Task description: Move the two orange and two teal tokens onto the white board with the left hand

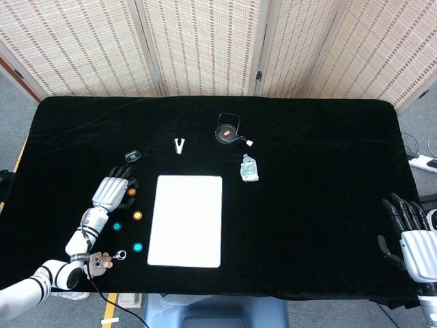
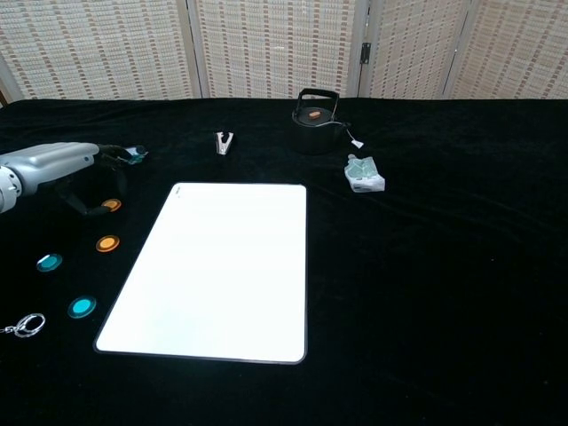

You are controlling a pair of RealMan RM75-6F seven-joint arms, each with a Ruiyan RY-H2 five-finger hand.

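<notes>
Left of the white board (image 1: 186,220) (image 2: 217,266) lie two orange tokens (image 1: 137,215) (image 2: 107,243) and two teal tokens (image 1: 117,226) (image 2: 49,262), all on the black cloth. The nearer teal token (image 1: 137,247) (image 2: 82,307) lies close to the board's front left corner. My left hand (image 1: 113,188) (image 2: 53,164) hovers open beside the far orange token (image 1: 132,192) (image 2: 110,205), its thumb partly covering that token in the chest view. It holds nothing. My right hand (image 1: 413,242) stays open at the table's right edge, far from everything.
A small glassy object (image 1: 132,156) (image 2: 133,153) lies just past the left hand's fingertips. Behind the board are a metal clip (image 1: 179,145) (image 2: 224,142), a black kettle (image 1: 227,128) (image 2: 316,111) and a packet (image 1: 249,168) (image 2: 364,173). A plush toy (image 1: 97,263) and key ring (image 1: 121,255) lie front left.
</notes>
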